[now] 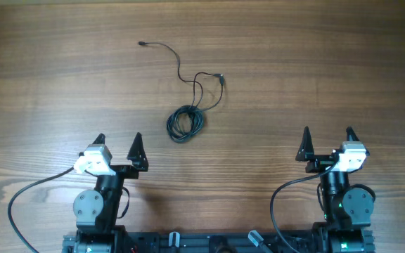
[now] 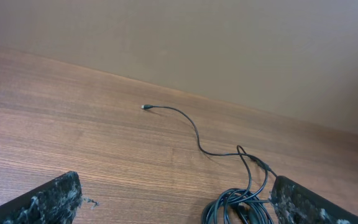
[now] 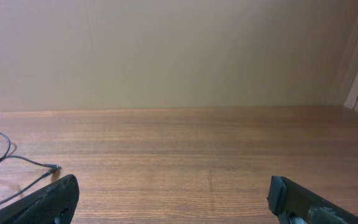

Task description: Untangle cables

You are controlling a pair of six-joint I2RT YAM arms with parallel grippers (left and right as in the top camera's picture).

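Note:
The cables (image 1: 186, 121) are thin black cords lying on the wooden table, wound into a small coil with looped strands above it. One strand runs up left to a small plug end (image 1: 141, 43); another plug end (image 1: 220, 76) lies at the upper right. My left gripper (image 1: 117, 143) is open and empty, below and left of the coil. In the left wrist view the coil (image 2: 238, 205) lies between the fingers, close to the right one, and the long strand's plug (image 2: 145, 107) lies ahead. My right gripper (image 1: 327, 139) is open and empty, far right of the cables. The right wrist view shows a strand end (image 3: 48, 166) at its left.
The wooden table (image 1: 315, 63) spans the whole overhead view. Thick black robot cables (image 1: 20, 200) hang by both arm bases at the front edge. A plain beige wall (image 3: 179, 50) stands behind the table's far edge.

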